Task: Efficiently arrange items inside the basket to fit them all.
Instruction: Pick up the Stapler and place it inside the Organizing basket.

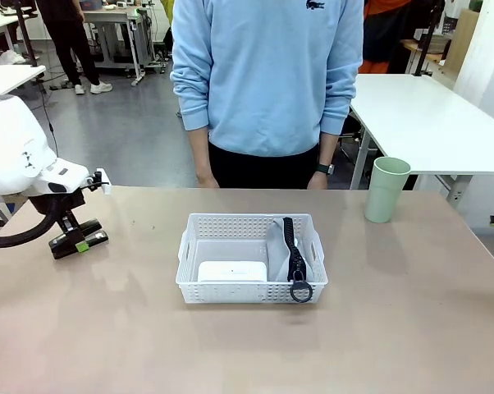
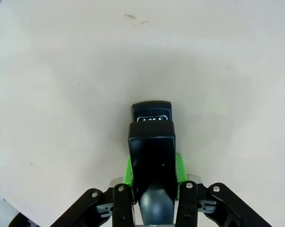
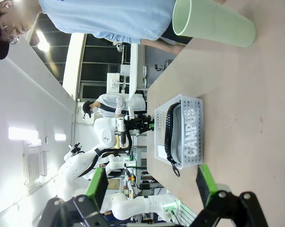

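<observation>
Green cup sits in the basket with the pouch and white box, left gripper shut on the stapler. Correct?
No. The front view shows the cup standing on the table outside the basket, to its right. The pouch and white box do lie in the basket, and the left gripper is shut on the stapler.

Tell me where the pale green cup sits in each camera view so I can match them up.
Front view: the pale green cup stands upright at far right, right of the basket.
Left wrist view: bare tabletop and the black stapler clamped in the left end effector.
Right wrist view: the cup is at top, sideways since this view is rolled.
Shared landmark: the basket, central in front and right wrist views.
</observation>
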